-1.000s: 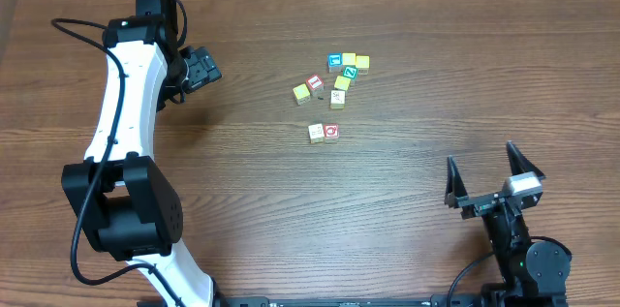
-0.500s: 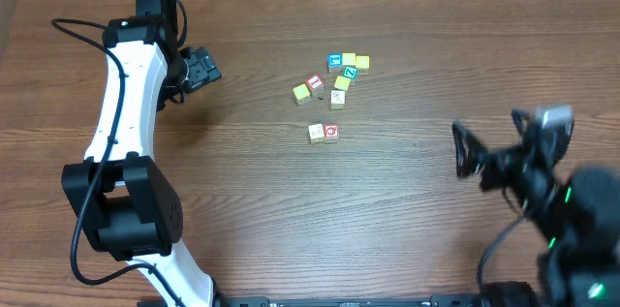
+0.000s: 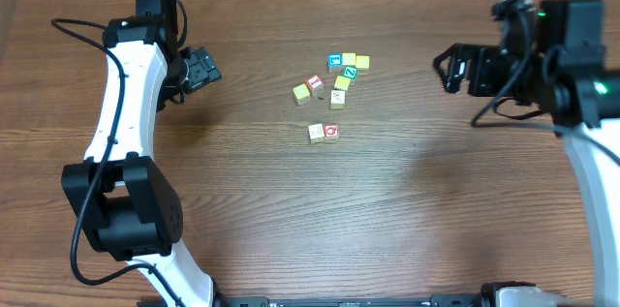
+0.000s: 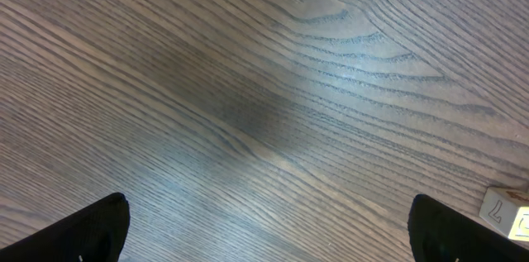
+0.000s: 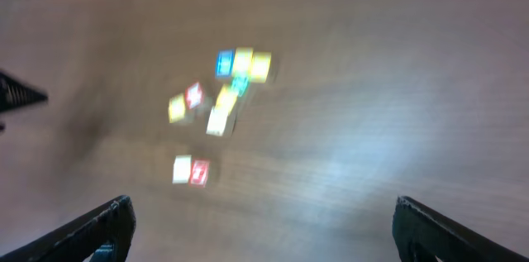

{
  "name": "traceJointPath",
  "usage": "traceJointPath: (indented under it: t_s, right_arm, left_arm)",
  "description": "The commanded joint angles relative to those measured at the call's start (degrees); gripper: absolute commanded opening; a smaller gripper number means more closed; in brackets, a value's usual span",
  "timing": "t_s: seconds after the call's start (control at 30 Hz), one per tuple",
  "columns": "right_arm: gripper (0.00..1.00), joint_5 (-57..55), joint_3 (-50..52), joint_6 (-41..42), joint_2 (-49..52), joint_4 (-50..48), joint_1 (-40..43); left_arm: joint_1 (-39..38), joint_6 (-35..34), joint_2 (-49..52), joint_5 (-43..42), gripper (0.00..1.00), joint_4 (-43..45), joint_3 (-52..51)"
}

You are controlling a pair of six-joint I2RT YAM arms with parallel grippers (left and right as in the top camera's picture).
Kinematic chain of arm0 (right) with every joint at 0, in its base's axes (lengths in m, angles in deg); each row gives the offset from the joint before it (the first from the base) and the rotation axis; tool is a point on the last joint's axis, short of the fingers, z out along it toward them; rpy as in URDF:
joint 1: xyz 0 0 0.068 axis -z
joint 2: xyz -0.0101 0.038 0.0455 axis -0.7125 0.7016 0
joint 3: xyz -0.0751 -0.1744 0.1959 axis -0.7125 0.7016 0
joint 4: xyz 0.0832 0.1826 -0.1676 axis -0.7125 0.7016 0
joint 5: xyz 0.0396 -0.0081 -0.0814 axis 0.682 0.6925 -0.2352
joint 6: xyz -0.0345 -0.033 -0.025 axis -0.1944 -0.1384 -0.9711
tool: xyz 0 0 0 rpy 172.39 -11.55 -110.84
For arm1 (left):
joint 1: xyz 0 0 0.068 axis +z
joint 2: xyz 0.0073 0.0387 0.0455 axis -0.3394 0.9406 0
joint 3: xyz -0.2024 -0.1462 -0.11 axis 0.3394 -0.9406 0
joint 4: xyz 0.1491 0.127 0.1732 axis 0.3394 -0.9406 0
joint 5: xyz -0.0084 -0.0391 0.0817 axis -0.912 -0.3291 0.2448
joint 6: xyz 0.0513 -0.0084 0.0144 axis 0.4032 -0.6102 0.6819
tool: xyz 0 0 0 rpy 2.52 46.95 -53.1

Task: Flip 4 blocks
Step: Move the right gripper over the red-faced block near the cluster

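Both pincers spread wide, nothing pinched.
My left pincer (image 3: 207, 67) hangs over the wooden table (image 3: 291, 230), well left of the blocks (image 3: 337, 98). My right pincer (image 3: 448, 70) hangs well to their right. The blocks lie loosely clustered mid-table, with a cream and red-bordered pair (image 3: 324, 133) set slightly apart. The right wrist view is blurred.

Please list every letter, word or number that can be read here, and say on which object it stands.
"Z", probably, in green: on the green-bordered cube, overhead view.
"L" or "7", cut by the frame edge: on a cream block, left wrist view.
The other blocks: too small or blurred to read.
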Motion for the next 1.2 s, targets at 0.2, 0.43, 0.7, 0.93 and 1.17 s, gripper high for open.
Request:
traceJointPath:
  t_s: [0.2,0.43,0.7,0.93,1.17]
  right_arm:
    - [0.68,6.45,-0.90,5.20,11.80,1.95,-3.56]
    - [0.64,-1.99,-0.63,10.43,20.87,-2.19,-14.43]
    - [0.64,-14.43,-0.61,19.34,27.93,-9.27,-25.81]
    - [0.62,-23.96,0.02,21.51,31.98,-14.88,-30.53]
    - [0.61,-23.96,0.07,27.30,35.10,-18.08,-30.82]
  left_arm:
    - [0.11,-0.81,-0.98,0.52,1.00,0.04,0.92]
    - [0.11,-0.81,-0.98,0.52,1.00,0.04,0.92]
    - [0.11,-0.81,-0.98,0.52,1.00,0.04,0.92]
    - [0.11,-0.81,-0.98,0.52,1.00,0.04,0.92]
    - [0.11,-0.81,-0.98,0.52,1.00,0.04,0.92]
